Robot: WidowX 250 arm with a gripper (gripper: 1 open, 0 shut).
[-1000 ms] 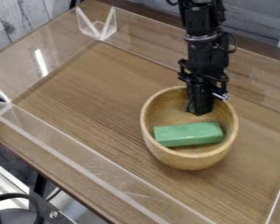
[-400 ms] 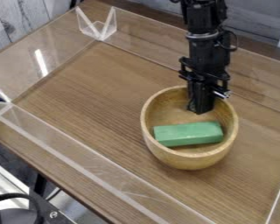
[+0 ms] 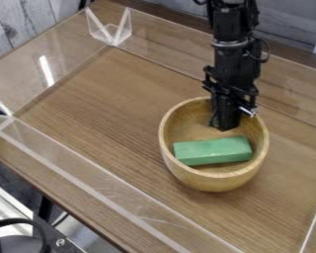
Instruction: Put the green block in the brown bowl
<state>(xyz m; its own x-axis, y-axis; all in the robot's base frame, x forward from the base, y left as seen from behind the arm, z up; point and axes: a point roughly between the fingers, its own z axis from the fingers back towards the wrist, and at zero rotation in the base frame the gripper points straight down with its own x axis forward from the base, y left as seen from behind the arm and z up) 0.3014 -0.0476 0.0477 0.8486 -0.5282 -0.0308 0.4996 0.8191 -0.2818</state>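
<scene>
The green block [image 3: 212, 151] lies flat inside the brown bowl [image 3: 181, 169], toward its front. My black gripper [image 3: 227, 125] points steeply down at the back of the bowl, just behind the block. Its fingers straddle the bowl's back wall, one inside the bowl and the other behind it. The block lies free, and I cannot tell whether the inner fingertip touches it.
The bowl sits on a wooden tabletop [image 3: 95, 109] ringed by low clear acrylic walls [image 3: 68, 163]. A clear bracket [image 3: 112, 28] stands at the back left corner. The tabletop's front edge drops off at the lower left.
</scene>
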